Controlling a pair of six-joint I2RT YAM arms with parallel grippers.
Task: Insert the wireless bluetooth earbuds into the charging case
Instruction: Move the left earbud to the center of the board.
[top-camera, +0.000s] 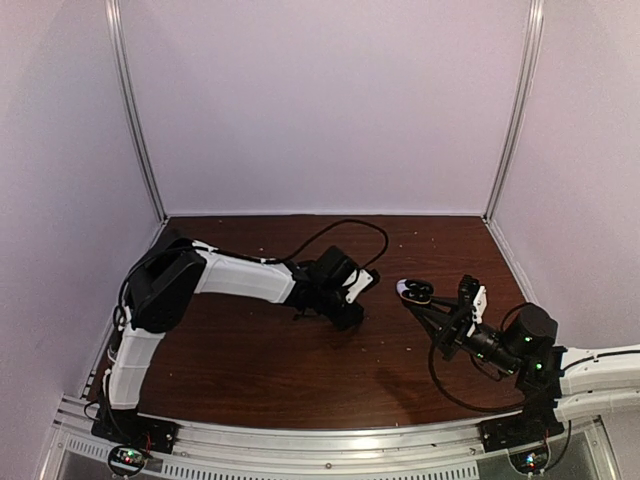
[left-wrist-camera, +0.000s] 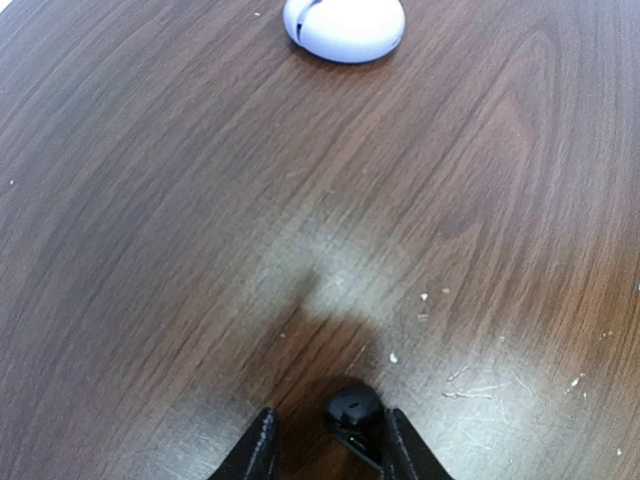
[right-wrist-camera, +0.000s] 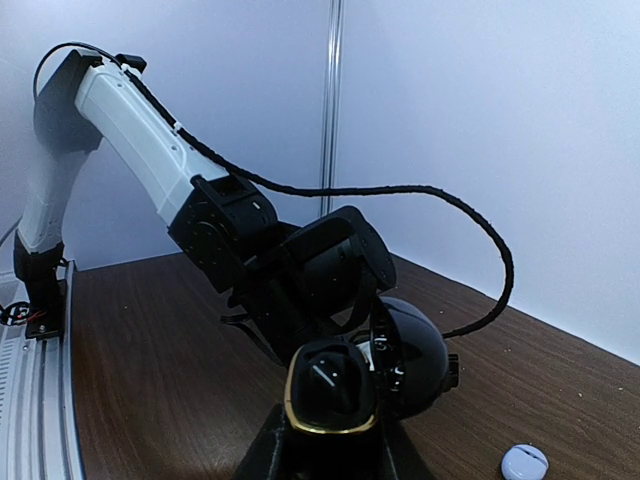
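White-and-black left arm (top-camera: 240, 278) and right arm (top-camera: 605, 357) over a dark brown wooden surface (top-camera: 250, 360).
The right fingers (right-wrist-camera: 262, 455) are clamped on an open glossy black gold-rimmed charging case (right-wrist-camera: 330, 395) near a pale lavender rounded case (left-wrist-camera: 345, 28); short of that pale case the left fingers (left-wrist-camera: 260, 450) stand apart around a tiny black earbud (left-wrist-camera: 352, 405).

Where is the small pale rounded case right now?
In the left wrist view, the small pale rounded case lies on the brown wooden table at the top edge, straight ahead of the left claw and apart from it.
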